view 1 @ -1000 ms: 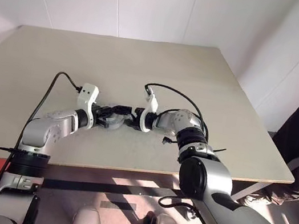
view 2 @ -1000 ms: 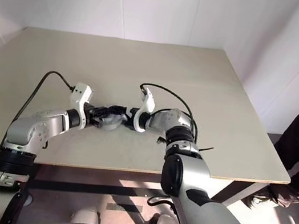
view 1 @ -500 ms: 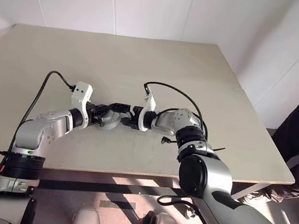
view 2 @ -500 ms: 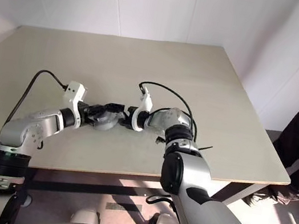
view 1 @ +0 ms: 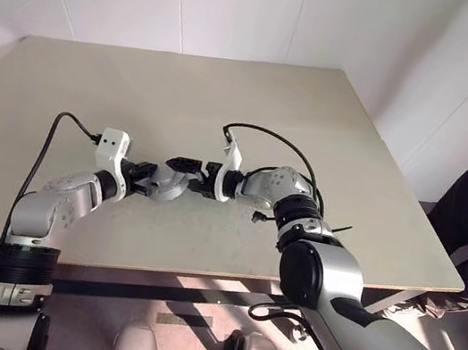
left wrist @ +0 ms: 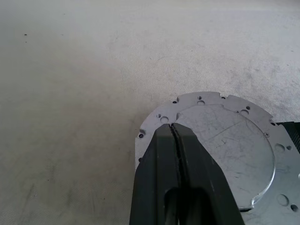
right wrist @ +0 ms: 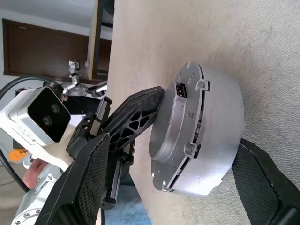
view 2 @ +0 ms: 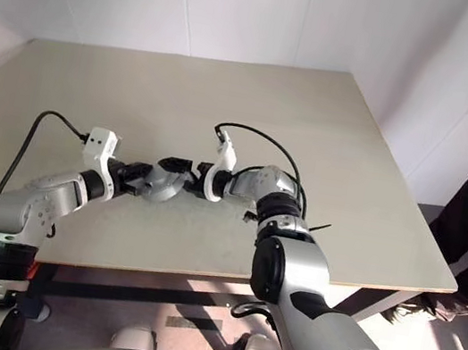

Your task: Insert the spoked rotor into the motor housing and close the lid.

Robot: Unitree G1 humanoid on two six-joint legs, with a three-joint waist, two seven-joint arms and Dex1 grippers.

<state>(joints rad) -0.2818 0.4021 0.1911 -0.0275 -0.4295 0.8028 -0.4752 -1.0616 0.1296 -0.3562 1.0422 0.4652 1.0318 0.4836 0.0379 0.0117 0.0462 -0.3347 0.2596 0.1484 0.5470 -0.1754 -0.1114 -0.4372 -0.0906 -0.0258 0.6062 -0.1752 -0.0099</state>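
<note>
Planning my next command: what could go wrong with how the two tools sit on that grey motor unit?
1. The left tool is shut on nothing, its tips against the face of the flat plate; a push may make the grey motor unit pivot or slip away.
2. The right tool stands open around the unit's body, gripping nothing; closing off-centre could shove it across the table.
3. Both tools crowd one small part and may collide.

Bright, even daylight on pale walls, sunlit patches on the floor (view 1: 197, 282) at lower centre, soft shadows beneath the arms, wide-angle bending at frame edges, left wrist close-up sharp, no glare or motion blur.
</note>
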